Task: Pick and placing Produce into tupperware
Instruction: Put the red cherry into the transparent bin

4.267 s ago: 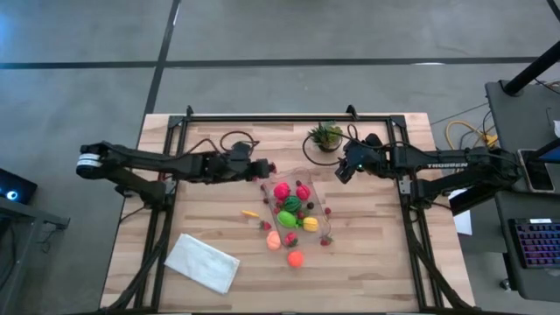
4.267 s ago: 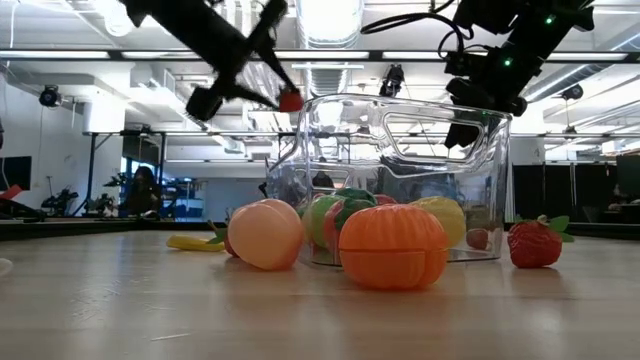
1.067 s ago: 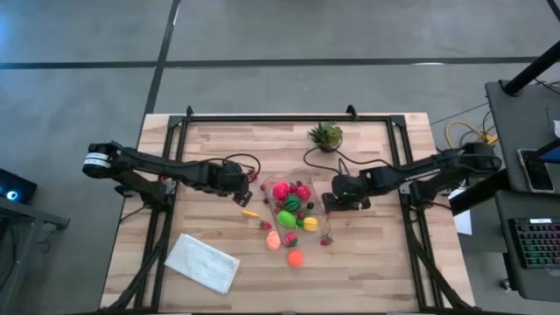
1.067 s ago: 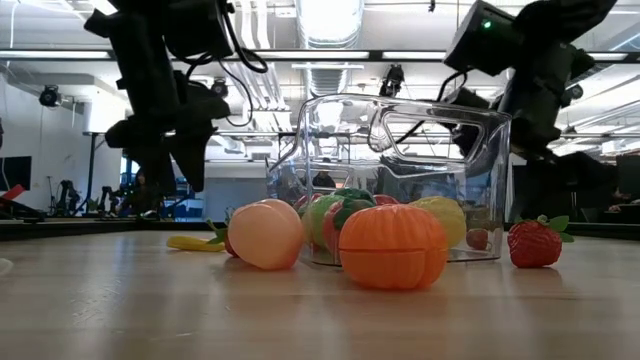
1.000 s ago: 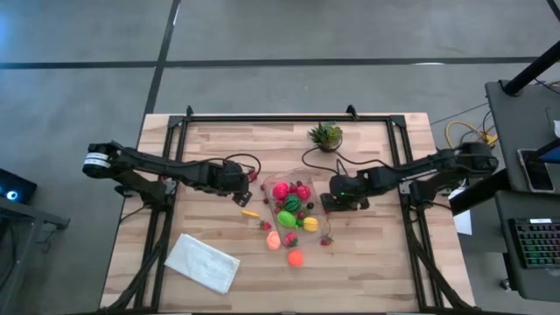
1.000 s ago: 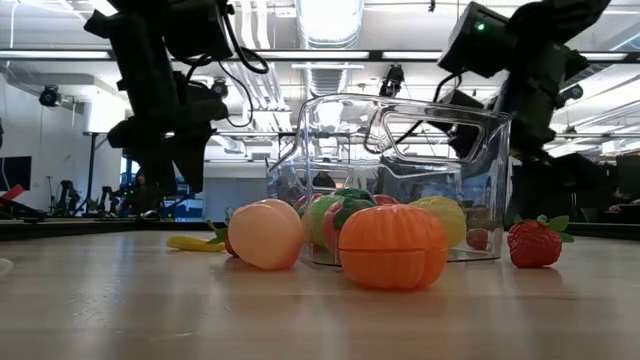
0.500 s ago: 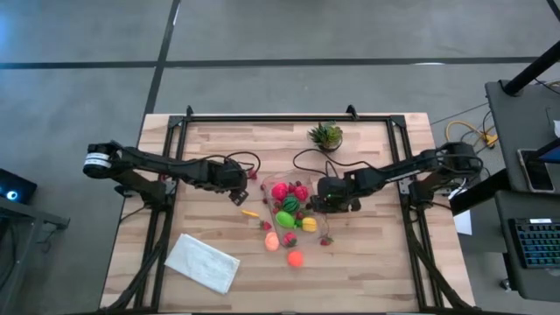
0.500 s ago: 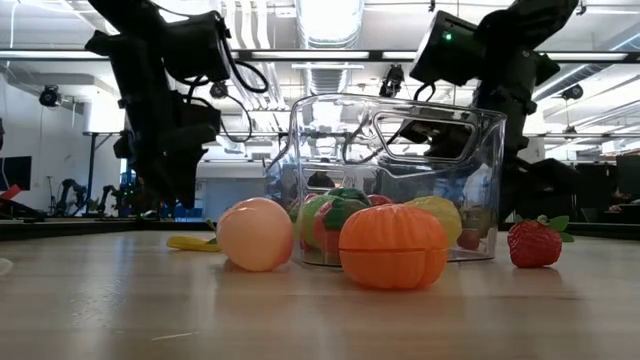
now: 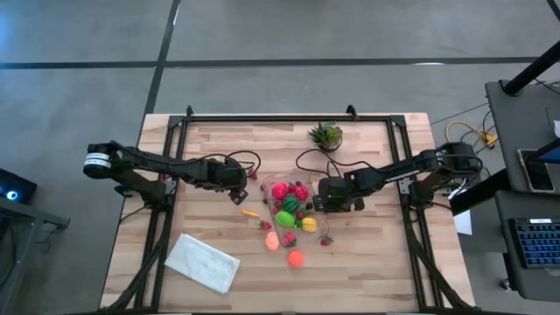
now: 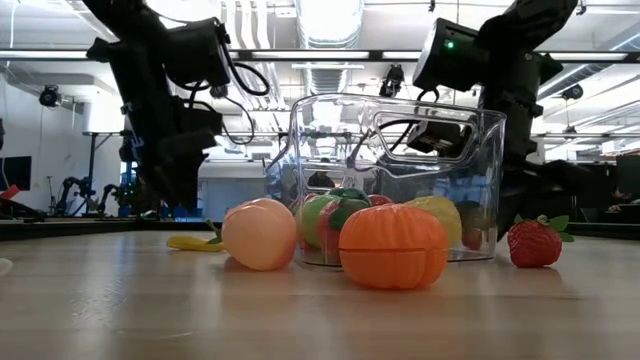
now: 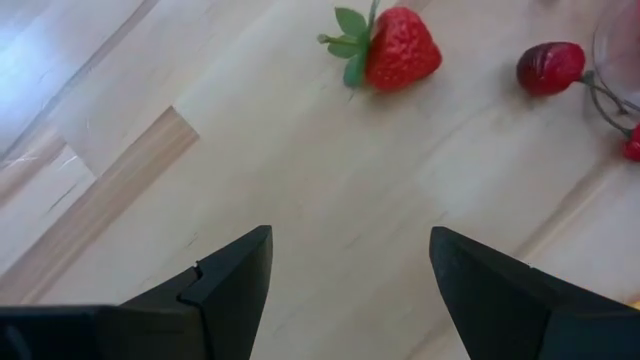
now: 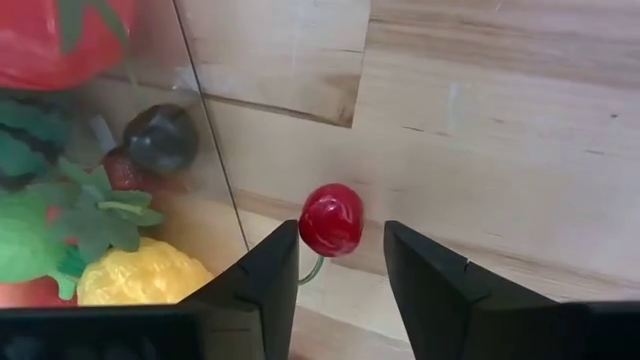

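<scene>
The clear tupperware [image 10: 400,130] stands mid-table and holds red, lime-green, striped green and yellow produce [image 9: 289,206]. Outside it on the wood lie a peach [image 10: 260,233], an orange fruit [image 10: 392,246], a strawberry [image 10: 535,243] and a yellow piece [image 9: 250,213]. My right gripper [image 12: 340,235] is low at the tupperware's right wall, open narrowly, with a red cherry [image 12: 332,220] between its fingertips. My left gripper [image 11: 350,265] hangs open over bare wood left of the tupperware, short of two strawberries [image 11: 400,50] [image 11: 550,68]. My right gripper comes from above, slanting down, its fingertips on either side of the cherry, which lies on the table beside the tupperware's wall [image 12: 205,130]. One fingertip [image 12: 285,240] is at the cherry's side and a small gap shows at the other; whether it touches I cannot tell.
A small spiky potted plant [image 9: 325,135] stands at the far edge. A folded white cloth [image 9: 202,262] lies near the front left. More small strawberries [image 9: 326,240] are scattered around the tupperware. Free wood lies to the right and front right.
My right gripper has gone toward the table's front, close up to the tupperware's right wall, and a lot lower. In the low view the tupperware and the peach beside it have shifted slightly sideways. My left gripper has sunk a lot and rolled.
</scene>
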Robot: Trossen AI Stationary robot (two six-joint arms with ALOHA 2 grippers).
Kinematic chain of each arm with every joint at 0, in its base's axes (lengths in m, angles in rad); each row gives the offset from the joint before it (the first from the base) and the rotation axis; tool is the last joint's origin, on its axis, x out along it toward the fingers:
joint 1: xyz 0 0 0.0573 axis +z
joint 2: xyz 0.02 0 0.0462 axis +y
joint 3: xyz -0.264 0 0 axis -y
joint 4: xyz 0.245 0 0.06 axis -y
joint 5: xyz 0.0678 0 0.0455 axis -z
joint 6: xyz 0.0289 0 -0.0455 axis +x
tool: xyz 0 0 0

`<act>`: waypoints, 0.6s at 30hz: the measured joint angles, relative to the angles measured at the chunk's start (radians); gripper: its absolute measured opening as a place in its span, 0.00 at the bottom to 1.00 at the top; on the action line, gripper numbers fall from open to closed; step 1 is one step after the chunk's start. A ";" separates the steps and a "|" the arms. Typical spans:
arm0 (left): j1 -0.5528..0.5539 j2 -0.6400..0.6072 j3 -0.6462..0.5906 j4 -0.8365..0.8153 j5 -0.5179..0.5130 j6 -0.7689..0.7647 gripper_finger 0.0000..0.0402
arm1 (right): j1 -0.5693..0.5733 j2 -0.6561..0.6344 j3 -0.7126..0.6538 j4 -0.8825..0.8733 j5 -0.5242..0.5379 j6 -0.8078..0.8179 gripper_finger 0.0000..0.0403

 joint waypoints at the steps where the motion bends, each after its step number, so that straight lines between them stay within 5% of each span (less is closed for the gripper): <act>1: 0.002 0.000 -0.005 0.014 0.000 0.007 0.64 | -0.001 0.000 0.000 0.000 0.000 -0.004 0.35; 18: 0.028 0.000 -0.024 0.080 0.007 0.042 0.64 | -0.009 0.000 -0.002 0.001 0.002 -0.008 0.34</act>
